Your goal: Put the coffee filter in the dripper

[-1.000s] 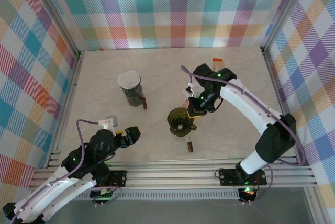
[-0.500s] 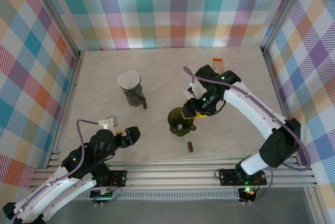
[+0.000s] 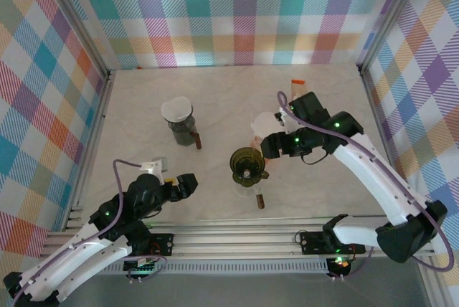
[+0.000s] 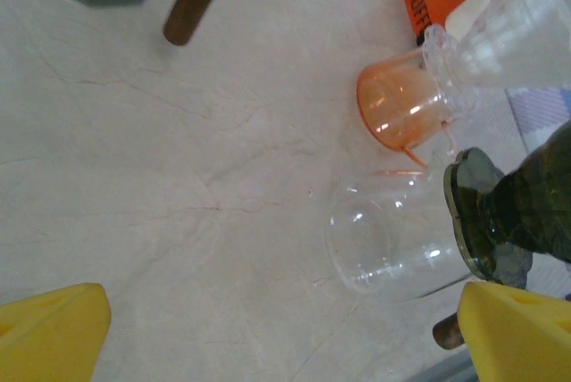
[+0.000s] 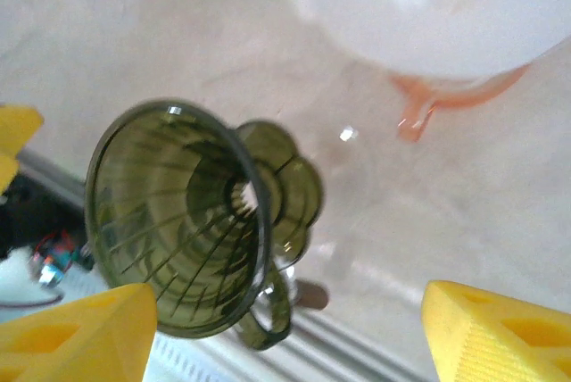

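The green glass dripper sits on a clear carafe at the table's middle front. Its ribbed inside is bare. A white coffee filter rests on an orange holder just behind and right of the dripper. My right gripper hangs open beside the dripper's right rim, near the filter, with nothing between its yellow fingertips. My left gripper stands open over bare table at the front left, well left of the dripper.
A second dripper with a white filter stands on a dark carafe at the back left. A wooden handle sticks out toward the front rail. An orange packet lies at the back right. Checked walls enclose the table.
My right gripper has gone from shut to open, and its arm has swung out to the right, away from the dripper's rim. The left arm has shifted slightly.
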Action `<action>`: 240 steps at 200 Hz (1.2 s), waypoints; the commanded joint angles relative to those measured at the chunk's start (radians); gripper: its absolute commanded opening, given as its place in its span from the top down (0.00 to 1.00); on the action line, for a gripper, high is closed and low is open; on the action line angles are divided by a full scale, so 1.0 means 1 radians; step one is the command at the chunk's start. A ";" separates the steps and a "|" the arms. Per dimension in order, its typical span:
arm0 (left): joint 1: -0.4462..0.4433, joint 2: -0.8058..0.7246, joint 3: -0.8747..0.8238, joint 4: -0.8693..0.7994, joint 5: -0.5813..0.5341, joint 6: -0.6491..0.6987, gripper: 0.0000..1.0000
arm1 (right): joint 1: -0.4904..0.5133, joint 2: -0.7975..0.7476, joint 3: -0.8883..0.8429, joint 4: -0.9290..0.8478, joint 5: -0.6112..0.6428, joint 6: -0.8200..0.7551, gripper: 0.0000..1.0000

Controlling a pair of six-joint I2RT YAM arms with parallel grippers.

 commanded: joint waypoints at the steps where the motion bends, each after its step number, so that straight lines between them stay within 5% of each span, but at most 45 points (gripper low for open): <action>1: 0.003 0.089 0.022 0.111 0.072 0.024 0.00 | -0.014 -0.018 -0.043 0.133 0.199 -0.002 0.27; 45: -0.041 0.177 0.050 0.177 0.070 0.007 0.02 | -0.197 0.066 -0.104 0.383 0.240 -0.023 0.46; 95: -0.064 0.202 0.045 0.147 0.031 -0.023 0.07 | -0.332 0.343 0.051 0.460 0.249 -0.086 0.62; 158: -0.065 0.202 0.081 0.084 -0.005 -0.010 0.05 | -0.367 0.625 0.258 0.434 0.365 -0.265 0.70; 240: -0.064 0.241 0.096 0.089 -0.012 -0.004 0.05 | -0.371 0.735 0.334 0.463 0.452 -0.342 0.73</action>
